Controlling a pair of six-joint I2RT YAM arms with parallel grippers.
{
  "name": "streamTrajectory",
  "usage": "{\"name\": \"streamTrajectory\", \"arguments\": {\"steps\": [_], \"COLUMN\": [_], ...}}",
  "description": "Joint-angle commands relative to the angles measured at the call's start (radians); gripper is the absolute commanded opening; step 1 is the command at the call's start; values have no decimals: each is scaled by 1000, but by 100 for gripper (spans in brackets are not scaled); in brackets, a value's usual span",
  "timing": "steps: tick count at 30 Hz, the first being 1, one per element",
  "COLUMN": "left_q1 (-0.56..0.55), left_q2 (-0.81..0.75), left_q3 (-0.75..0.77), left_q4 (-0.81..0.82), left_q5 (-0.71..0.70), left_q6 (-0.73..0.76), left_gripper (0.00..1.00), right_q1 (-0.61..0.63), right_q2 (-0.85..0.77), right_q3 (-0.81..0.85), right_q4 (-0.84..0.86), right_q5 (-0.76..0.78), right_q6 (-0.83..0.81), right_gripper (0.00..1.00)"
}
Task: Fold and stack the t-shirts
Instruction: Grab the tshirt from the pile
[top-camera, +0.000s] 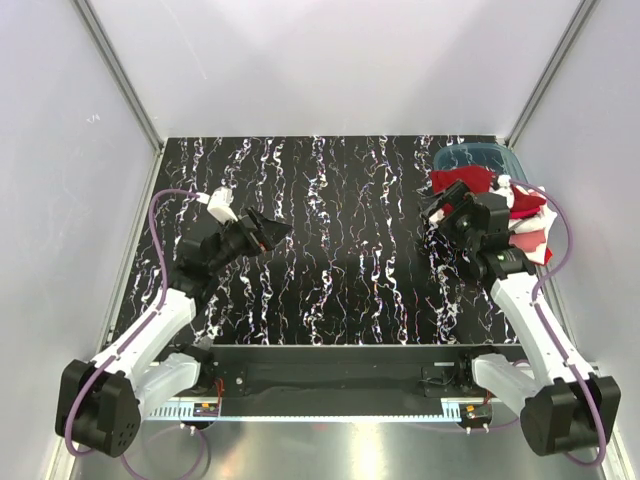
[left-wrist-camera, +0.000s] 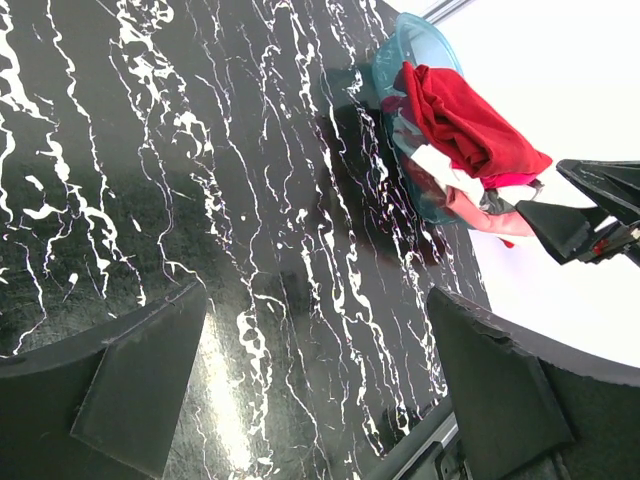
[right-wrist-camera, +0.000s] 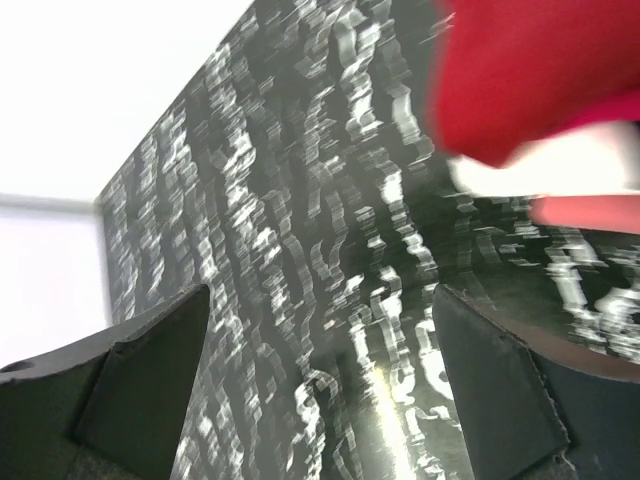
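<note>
Several t-shirts lie heaped in a teal plastic bin (top-camera: 478, 156) at the table's back right: a deep red one (top-camera: 462, 181) on top, with red, pink and white ones (top-camera: 528, 222) spilling over the right side. The heap also shows in the left wrist view (left-wrist-camera: 470, 125), and blurred at the upper right of the right wrist view (right-wrist-camera: 540, 70). My right gripper (top-camera: 437, 210) is open and empty, hovering just left of the heap. My left gripper (top-camera: 270, 232) is open and empty above the bare left half of the table.
The black marbled table (top-camera: 340, 250) is walled by white panels at the left, back and right. A metal rail (top-camera: 330, 372) runs along the near edge between the arm bases.
</note>
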Motion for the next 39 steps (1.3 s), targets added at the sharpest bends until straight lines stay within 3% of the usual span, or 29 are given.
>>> {"name": "streamTrajectory", "arguments": {"steps": [1,5,11,17,21,23,24,25,27,32,34,39], "left_q1": [-5,-5,-6,-6,-6,-9,-9,-12,-11,-12,-14,-14], "left_q2": [-20,-21,-50,-38,-17,-10,-10,-12,-13,-12,-13,-43], "left_q3": [33,33,23,14,20,22,23,23,28,30,31,31], "left_q4": [22,23,26,39,46,51,50,46,34,36,34,13], "left_q5": [13,25,15,5,15,24,24,19,16,16,16,5], "left_q6": [7,-4,-2,-7,-15,-19,-19,-21,-21,-28,-30,-19], "left_gripper": [99,99,99,99,99,99,99,99,99,99,99,99], "right_q1": [6,0,-176,-195,-196,-196,-196,-196,-196,-161,-115,193], "right_q2": [-37,-27,70,202,315,354,386,400,412,352,366,562], "right_q3": [67,107,116,222,288,346,366,406,461,584,741,1203], "right_q4": [-110,-263,-195,-193,-168,-180,-187,-203,-222,-144,-176,-353], "right_q5": [237,442,269,331,370,382,382,381,374,286,229,151], "right_q6": [9,89,115,143,158,155,155,151,145,30,-48,-231], "right_gripper": [100,100,94,93,81,64,54,27,0,0,0,0]}}
